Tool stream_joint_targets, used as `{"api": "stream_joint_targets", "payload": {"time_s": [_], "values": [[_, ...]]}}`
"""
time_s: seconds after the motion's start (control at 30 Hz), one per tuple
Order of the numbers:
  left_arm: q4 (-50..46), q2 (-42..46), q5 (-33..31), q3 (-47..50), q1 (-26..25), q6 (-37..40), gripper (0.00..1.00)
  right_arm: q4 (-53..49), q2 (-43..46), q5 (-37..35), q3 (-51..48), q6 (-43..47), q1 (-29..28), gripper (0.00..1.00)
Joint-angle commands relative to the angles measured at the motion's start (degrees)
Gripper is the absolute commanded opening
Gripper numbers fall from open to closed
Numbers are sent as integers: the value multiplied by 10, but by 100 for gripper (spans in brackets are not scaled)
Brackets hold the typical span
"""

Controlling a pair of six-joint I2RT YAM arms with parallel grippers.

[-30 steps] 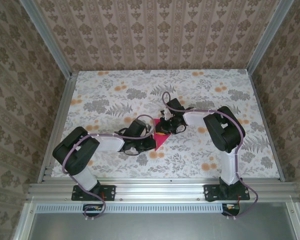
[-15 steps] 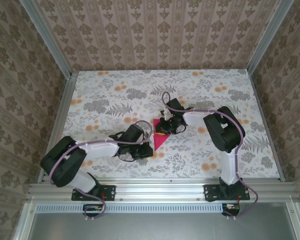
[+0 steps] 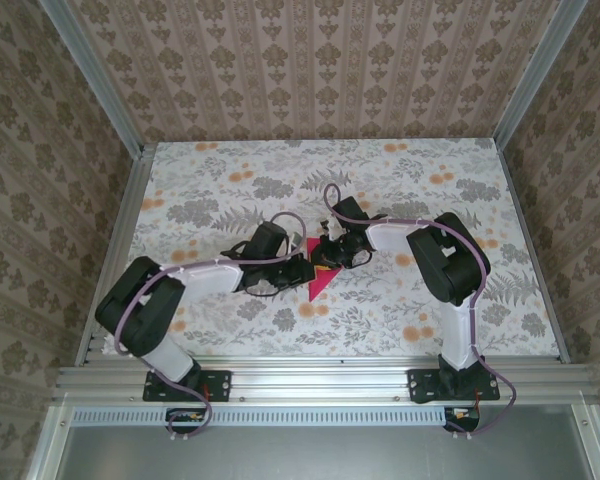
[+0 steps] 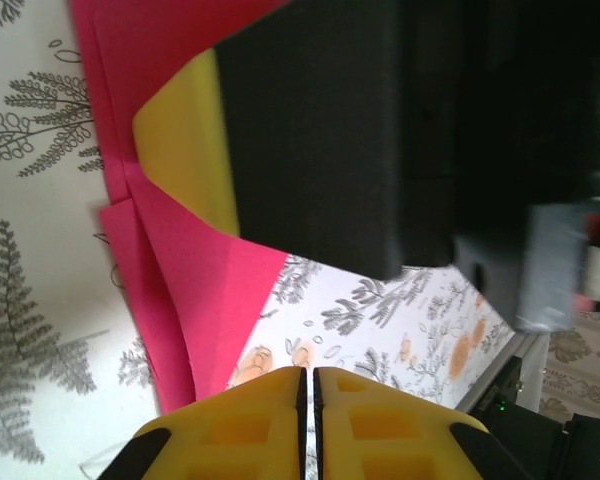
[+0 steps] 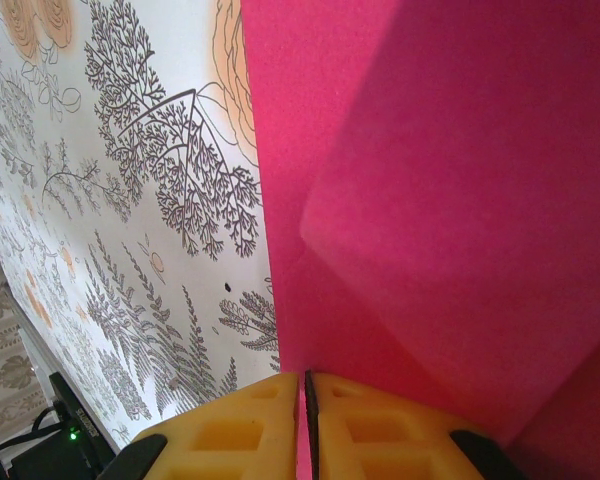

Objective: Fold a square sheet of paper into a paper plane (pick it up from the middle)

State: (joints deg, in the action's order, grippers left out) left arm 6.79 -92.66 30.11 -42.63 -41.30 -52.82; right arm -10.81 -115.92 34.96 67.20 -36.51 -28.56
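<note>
Folded paper (image 3: 317, 283) mid-table (image 3: 430, 200), long axis running near-to-far, pointed end nearest the bases; right gripper (image 3: 326, 256) clenched, pressed flat on its far half; left gripper (image 4: 306, 372) slightly open and empty, just beside its left edge, seemingly closer to the loose flap.

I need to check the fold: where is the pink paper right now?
In the top view, the pink paper lies on the table near its centre, between the left gripper and the right gripper, mostly hidden beneath them.
</note>
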Motion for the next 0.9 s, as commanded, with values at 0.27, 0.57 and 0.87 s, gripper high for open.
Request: {"api": "stream_joint_targets", "payload": {"time_s": [0.27,0.57,0.87], "values": [[47,-74,33,-5,-5,13,14,-58,-40,-45,-5,5,-4,13],[14,-104,10,41,-7,6,10,-61,-41,-45,-2,7,-3,13],[29,-120,4,83,-7,-3,7,-66,3,-12,22,23,6,16]]}}
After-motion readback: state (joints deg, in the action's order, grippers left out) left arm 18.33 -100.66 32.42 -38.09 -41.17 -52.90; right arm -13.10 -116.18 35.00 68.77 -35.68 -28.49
